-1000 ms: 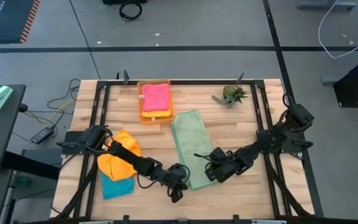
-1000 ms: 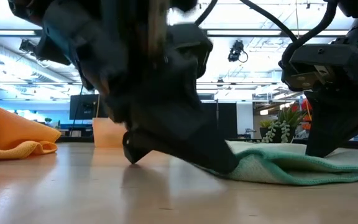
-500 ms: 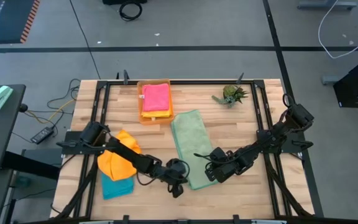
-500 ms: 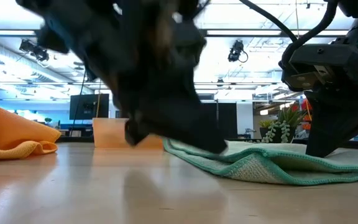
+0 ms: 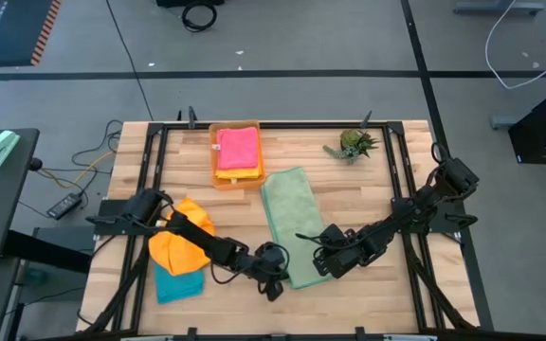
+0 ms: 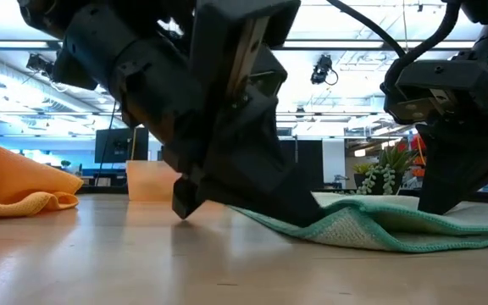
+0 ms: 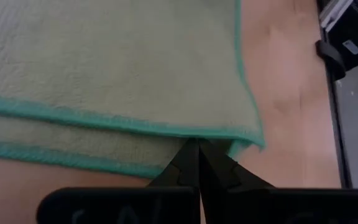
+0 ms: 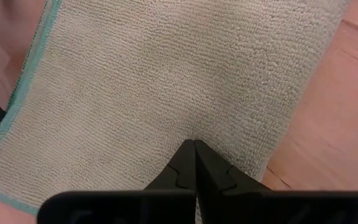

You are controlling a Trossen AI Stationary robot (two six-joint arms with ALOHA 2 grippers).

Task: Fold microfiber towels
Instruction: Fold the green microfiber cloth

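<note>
Sage green towel (image 5: 287, 223) folded lengthwise into a long strip at table centre, running from just below the orange tray (image 5: 219, 176) at 12 o'clock down toward the near edge at 6 o'clock. Left gripper (image 5: 273, 280) low at the strip's near corner on its 9 o'clock side; fingers (image 7: 194, 163) pressed together in the left wrist view, tips at the teal-hemmed edge of the sage green towel (image 7: 104, 68) where two layers show stacked. Right gripper (image 5: 322, 266) at the opposite near corner, 3 o'clock side of the strip; tips closed tight on the towel surface (image 8: 185, 81) in the right wrist view. Near end of towel (image 6: 379, 227) slightly raised off the table (image 6: 142, 263) in the low view, between the two dark grippers. Pink towel (image 5: 238, 149) lying folded in the orange tray at 12 o'clock. Orange towel (image 5: 180, 242) bunched loosely at 9 o'clock, partly over a teal towel (image 5: 178, 283) at about 8 o'clock. Small green plant (image 5: 354, 144) at about 2 o'clock, well apart from the strip
</note>
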